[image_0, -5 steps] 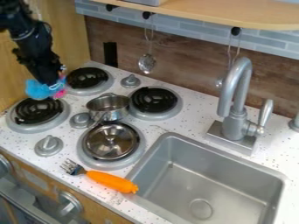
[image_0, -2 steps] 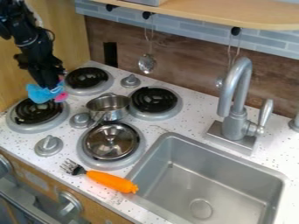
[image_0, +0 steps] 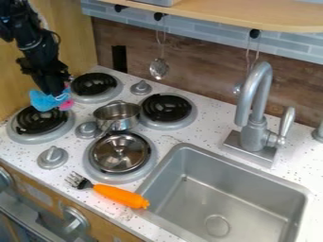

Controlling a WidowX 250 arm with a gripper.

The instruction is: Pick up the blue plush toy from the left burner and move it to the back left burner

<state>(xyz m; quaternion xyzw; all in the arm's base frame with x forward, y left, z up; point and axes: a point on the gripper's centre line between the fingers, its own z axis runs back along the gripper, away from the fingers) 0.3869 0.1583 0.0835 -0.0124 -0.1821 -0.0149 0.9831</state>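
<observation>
At the upper left the gripper (image_0: 58, 91) hangs above the back edge of the left front burner (image_0: 41, 121), shut on a blue and pink soft object (image_0: 49, 101). The blue part sticks out to the left of the fingers and the pink part to the right. A small steel pot (image_0: 117, 115) stands between the burners, right of the gripper. Just in front of it, a shiny metal lid (image_0: 118, 152) lies on another burner. A fork with an orange handle (image_0: 121, 195) lies near the counter's front edge.
The grey sink (image_0: 227, 189) with its tall faucet (image_0: 255, 101) is at the right. Stove knobs (image_0: 53, 157) stand among the burners. Utensils (image_0: 159, 69) hang from hooks on the back wall, under a wooden shelf (image_0: 252, 14).
The gripper has moved slightly down and to the right with the blue and pink object in it, then stayed almost still. The pot, lid and fork have not moved.
</observation>
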